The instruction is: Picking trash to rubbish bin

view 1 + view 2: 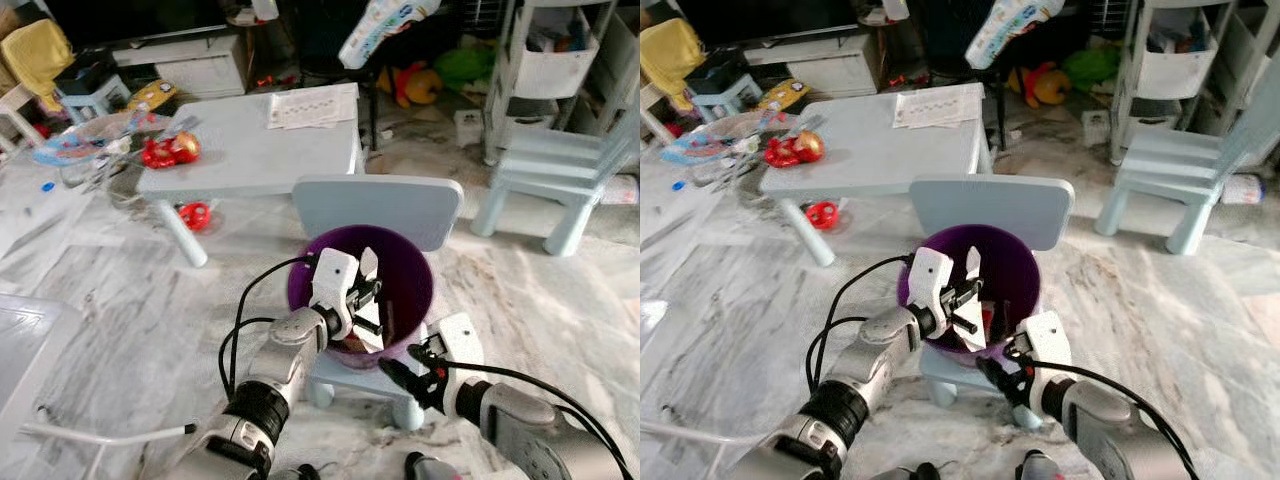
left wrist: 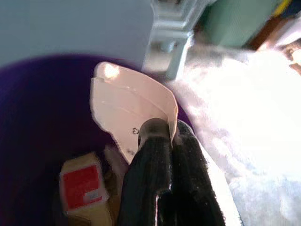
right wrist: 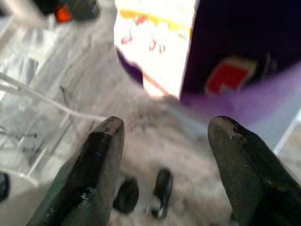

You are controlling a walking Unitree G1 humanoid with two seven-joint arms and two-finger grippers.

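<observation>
The bin (image 1: 410,290) stands on a small chair (image 1: 375,205); behind the chair is a table (image 1: 250,150), with papers (image 1: 312,106) on it.

Open mouth on the purple bin (image 1: 420,290), reachable from above and from the near side; chair back (image 1: 378,205) rising just behind the rim, blocking the far side. Left gripper (image 1: 366,300) and its paper scrap (image 2: 131,106) already filling the near-left of the opening. Bare marble floor (image 1: 130,300) to the left; table (image 1: 250,150) well apart.

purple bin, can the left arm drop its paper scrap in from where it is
Probably yes: the left gripper holds the white paper scrap over the open round purple plastic bin, nothing between.
</observation>
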